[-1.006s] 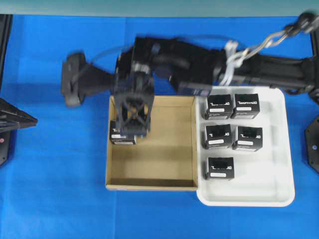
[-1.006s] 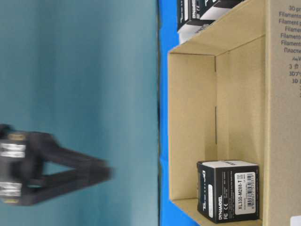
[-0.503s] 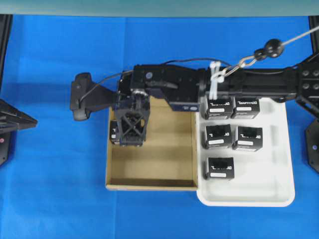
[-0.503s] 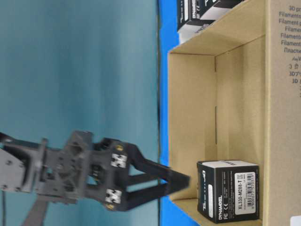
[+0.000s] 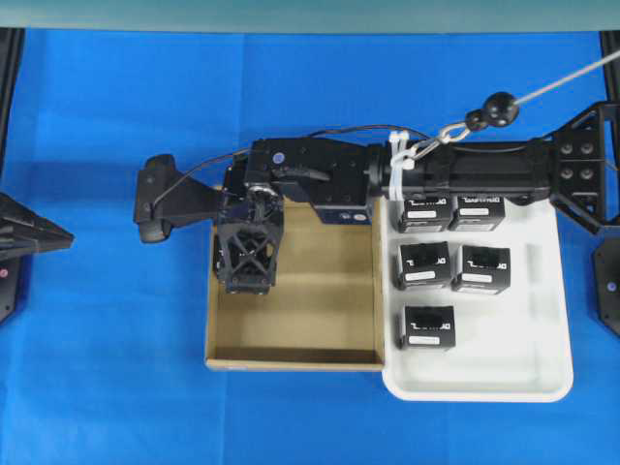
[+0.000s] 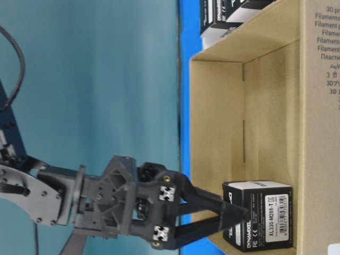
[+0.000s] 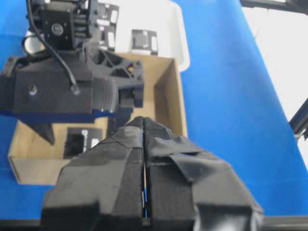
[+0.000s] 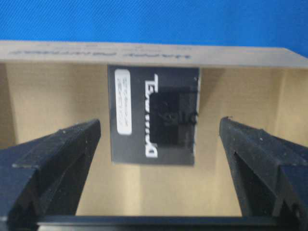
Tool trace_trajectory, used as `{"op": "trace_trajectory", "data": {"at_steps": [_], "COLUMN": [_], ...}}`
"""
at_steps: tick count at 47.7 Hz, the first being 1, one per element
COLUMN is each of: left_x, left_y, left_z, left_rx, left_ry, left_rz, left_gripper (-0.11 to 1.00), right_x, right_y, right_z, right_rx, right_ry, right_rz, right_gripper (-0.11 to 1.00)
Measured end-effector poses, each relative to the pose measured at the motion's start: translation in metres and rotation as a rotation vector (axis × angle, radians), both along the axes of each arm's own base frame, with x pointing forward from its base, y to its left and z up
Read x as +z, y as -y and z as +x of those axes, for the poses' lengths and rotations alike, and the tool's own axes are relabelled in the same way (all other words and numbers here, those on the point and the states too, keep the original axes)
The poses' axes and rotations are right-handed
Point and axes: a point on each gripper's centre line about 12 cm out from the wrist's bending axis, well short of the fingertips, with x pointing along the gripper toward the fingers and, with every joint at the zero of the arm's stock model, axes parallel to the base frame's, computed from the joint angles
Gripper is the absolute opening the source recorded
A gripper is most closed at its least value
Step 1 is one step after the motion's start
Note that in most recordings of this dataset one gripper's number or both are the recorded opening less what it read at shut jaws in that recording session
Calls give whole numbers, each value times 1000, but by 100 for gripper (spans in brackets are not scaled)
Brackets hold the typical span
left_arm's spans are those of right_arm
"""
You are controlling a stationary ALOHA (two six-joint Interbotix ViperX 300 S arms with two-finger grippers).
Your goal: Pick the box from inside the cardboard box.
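Hanging spread wide, the right gripper (image 8: 156, 159) straddles the box (image 8: 154, 115), which sits against the wall of the cardboard box (image 5: 329, 320) — dead ahead between the fingers, untouched. The left gripper (image 7: 144, 139) is pressed shut, well back.

Box in cardboard box
Black box (image 8: 153, 115), white lettering and label, lies flat against one wall of brown cardboard box (image 5: 320, 320).
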Motion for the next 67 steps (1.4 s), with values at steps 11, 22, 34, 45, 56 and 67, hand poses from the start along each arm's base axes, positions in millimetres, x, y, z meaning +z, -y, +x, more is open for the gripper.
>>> {"op": "trace_trajectory", "data": {"at_steps": [11,22,34,45,56,67], "left_x": [0,0,0,-1,0,-1], "left_y": [0,0,0,0,0,0], "left_z": [1,1,1,1,1,0], "left_rx": [-2,-2,-2,-2,-2,-2], "left_ry": [-3,-3,-3,-6,-3,-4], "left_rz": [0,0,0,2,0,2], "left_gripper": [-5,-5,-5,-5,-5,-5], "right_x": [-17,-35,-35,-33,-17,52], "right_y": [0,1,0,-4,-8,-7], "right_z": [4,6,6,5,2,-12], "right_rx": [-9,-14,-14,-1,7,13], "right_ry": [5,-6,-5,-9,-4,49], "right_rz": [7,8,7,-3,1,-1], "right_gripper": [100,100,96,60,60,60]}}
